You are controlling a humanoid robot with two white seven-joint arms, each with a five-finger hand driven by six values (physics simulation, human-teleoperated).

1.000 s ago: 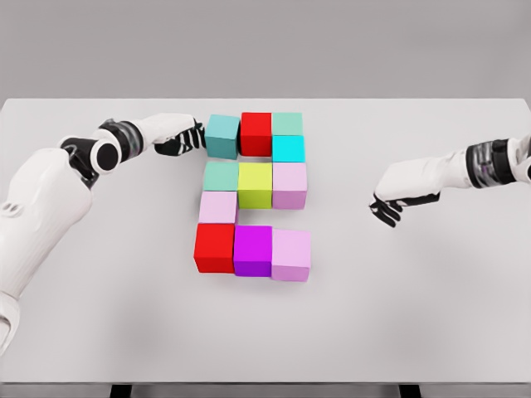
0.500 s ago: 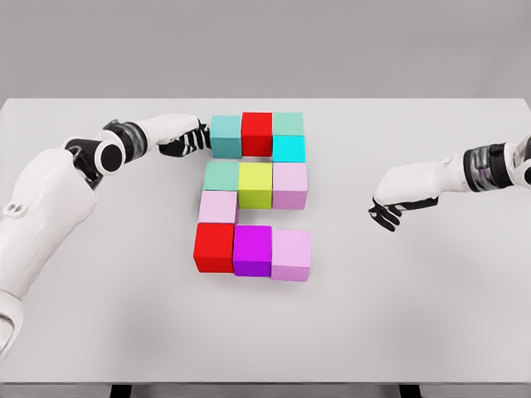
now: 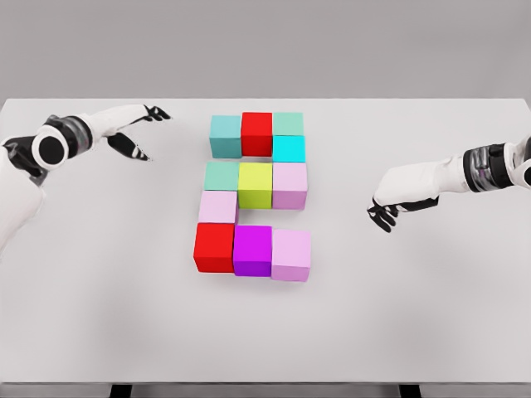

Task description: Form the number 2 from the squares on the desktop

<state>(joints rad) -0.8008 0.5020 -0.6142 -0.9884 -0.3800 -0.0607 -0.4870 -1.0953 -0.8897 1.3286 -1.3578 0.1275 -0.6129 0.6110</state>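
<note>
The flat white desktop (image 3: pixel 124 315) carried eleven coloured cubes laid out as a blocky numeral. The white left arm entered from the left edge, its left hand (image 3: pixel 133 131) raised over the far-left part of the surface with dark fingers spread and holding nothing. The white right arm reached in from the right edge, its right hand (image 3: pixel 386 211) hanging palm down with fingers loosely relaxed, empty. The teal cube (image 3: pixel 225 136) lay at the top-left corner of the figure, touching the red cube (image 3: pixel 256 133) beside it and well apart from the left hand. Half a second earlier that hand had rested against the teal cube's left face; it had since withdrawn leftward. The right hand had hardly moved, and the pink cube (image 3: pixel 291 254) at lower right kept its place.
</note>
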